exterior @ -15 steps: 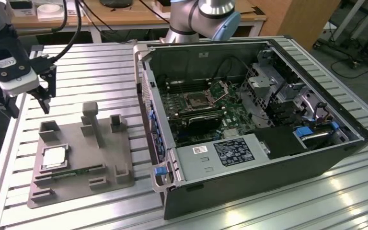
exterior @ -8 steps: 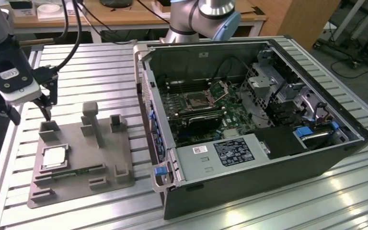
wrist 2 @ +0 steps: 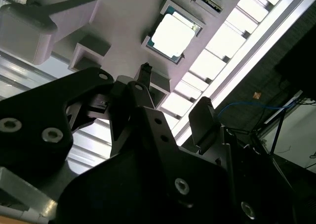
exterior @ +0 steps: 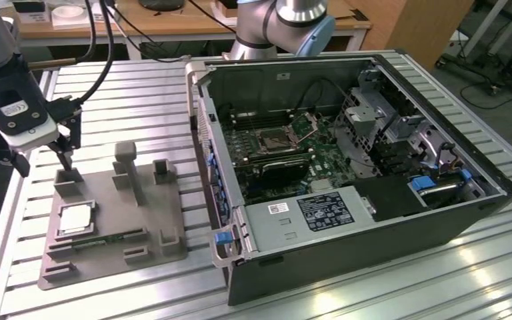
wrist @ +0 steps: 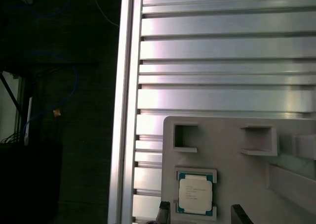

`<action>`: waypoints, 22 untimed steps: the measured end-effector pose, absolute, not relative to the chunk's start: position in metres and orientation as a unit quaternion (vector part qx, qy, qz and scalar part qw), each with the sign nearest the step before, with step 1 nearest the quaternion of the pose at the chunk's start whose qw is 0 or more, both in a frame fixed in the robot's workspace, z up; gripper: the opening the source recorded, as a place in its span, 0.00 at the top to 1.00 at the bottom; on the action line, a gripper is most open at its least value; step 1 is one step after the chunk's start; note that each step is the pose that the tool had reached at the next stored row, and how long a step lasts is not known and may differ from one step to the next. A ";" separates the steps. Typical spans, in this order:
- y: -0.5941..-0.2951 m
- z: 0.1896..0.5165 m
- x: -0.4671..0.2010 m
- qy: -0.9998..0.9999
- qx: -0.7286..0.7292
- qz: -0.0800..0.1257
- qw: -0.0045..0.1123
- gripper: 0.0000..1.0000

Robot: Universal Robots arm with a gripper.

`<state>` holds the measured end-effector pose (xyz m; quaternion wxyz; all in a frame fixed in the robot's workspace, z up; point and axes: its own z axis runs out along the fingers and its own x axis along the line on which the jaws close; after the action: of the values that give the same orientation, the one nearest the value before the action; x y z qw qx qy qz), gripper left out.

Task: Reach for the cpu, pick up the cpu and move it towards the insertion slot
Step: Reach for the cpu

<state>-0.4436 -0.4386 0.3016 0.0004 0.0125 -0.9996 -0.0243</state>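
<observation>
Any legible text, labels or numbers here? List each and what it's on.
None legible.
cpu lid: printed lines, too small to read.
Dark label inside the computer case: too small.
White sticker beside it: blurred.
Label on the arm's wrist unit: blurred.

text legible: none | cpu point(wrist: 195, 195), close below the gripper point(wrist: 201, 212): faint printed lines on its metal top, too small to read | computer case point(exterior: 354, 263), well away from the gripper: black label point(exterior: 325, 211) and small white sticker point(exterior: 279, 208) on a metal box inside, print unreadable
</observation>
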 end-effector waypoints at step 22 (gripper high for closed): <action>-0.439 0.280 -0.444 -1.000 0.013 -0.024 0.000 0.42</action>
<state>-0.4437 -0.4394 0.2800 0.0004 0.0125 -0.9996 -0.0242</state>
